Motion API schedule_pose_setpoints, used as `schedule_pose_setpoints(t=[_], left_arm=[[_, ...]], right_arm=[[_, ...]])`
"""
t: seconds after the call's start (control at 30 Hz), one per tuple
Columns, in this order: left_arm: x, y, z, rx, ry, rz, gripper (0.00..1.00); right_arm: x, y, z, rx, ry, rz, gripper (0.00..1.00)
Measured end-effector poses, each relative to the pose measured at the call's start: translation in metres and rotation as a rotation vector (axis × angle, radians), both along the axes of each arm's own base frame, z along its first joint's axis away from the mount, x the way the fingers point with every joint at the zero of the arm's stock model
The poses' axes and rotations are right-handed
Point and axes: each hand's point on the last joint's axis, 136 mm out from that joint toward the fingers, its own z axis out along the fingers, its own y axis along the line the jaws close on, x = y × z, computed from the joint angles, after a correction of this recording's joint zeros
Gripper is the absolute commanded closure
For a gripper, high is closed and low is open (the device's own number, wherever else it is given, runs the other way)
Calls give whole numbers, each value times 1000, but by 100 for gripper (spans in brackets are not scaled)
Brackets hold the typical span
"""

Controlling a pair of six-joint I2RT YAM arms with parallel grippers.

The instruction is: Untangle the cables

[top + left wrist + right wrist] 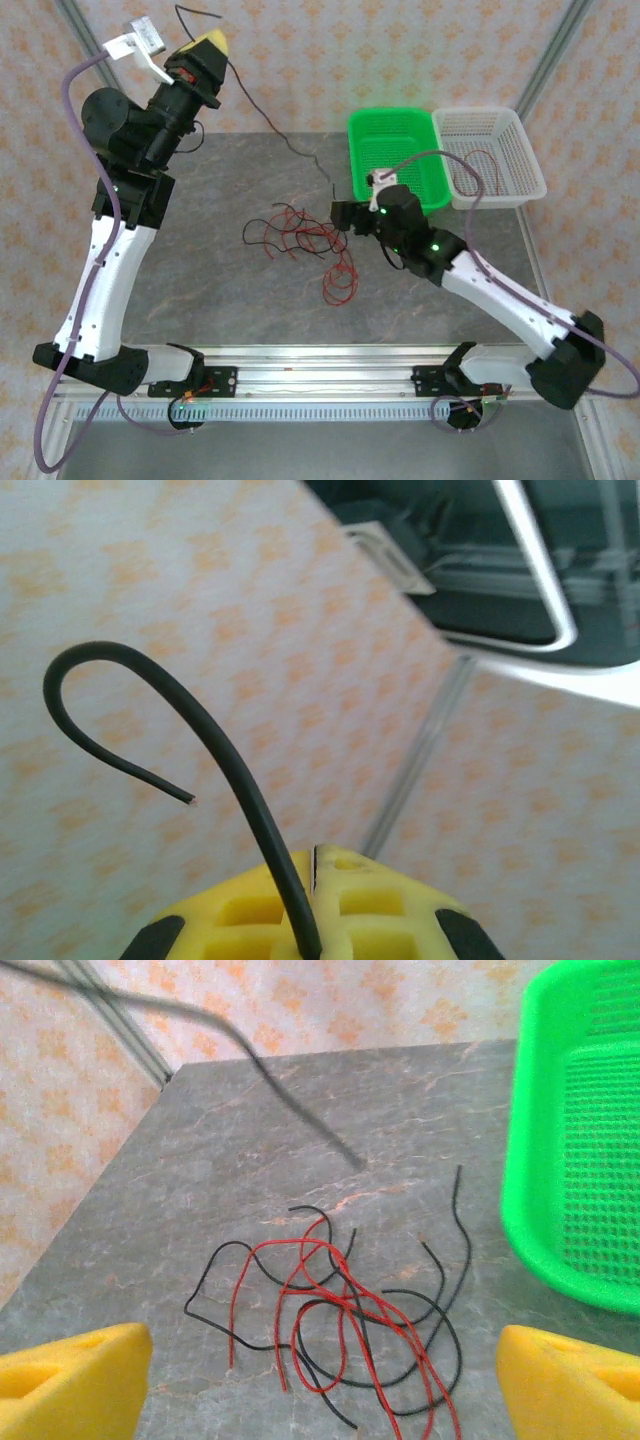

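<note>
A tangle of thin red and black cables (298,235) lies mid-table, with a red loop (340,282) trailing toward the near side. My right gripper (340,216) moves well above the table just right of the tangle, open, nothing between its yellow fingers (70,1380). In the right wrist view the tangle (340,1310) sits directly ahead of the right gripper (320,1400). My left gripper (212,42) is raised high at the back left, shut on one black cable (262,115) that hangs down in the air above the table. That black cable (250,790) is pinched between the left gripper's (315,865) yellow tips, its free end curling over.
A green basket (395,150) stands at the back right beside a white basket (510,150), which holds a red cable (487,165). The green basket's wall (540,1160) is close on the right gripper's right. An aluminium rail (320,375) runs along the near edge.
</note>
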Motion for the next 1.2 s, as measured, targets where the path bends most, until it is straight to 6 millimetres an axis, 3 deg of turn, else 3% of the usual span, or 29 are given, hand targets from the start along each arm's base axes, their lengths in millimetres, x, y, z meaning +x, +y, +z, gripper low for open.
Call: schedule_pose_setpoints(t=[0.13, 0.23, 0.43, 0.63, 0.87, 1.07, 1.13, 1.2], left_arm=[[-5, -13, 27, -81, -119, -115, 100], [7, -30, 31, -115, -150, -191, 100], [57, -84, 9, -126, -104, -299, 100], [101, -133, -12, -119, -73, -355, 100], [131, -158, -21, -130, -88, -371, 100], [155, -178, -56, -127, -33, -383, 100], [171, -189, -79, -121, 5, -376, 100], [193, -205, -117, -103, 63, -364, 100]], right_arm=[[-22, -33, 8, 32, -11, -76, 12], [-34, -54, 13, 60, -20, -130, 11], [-50, -82, 18, 102, -35, -211, 11], [-60, -97, 12, 109, -20, -248, 12], [-67, -107, 10, 108, -19, -267, 12], [-67, -114, -7, 67, -3, -298, 10], [-67, -115, -14, 52, 6, -307, 10], [-67, -117, -22, 42, 17, -316, 10]])
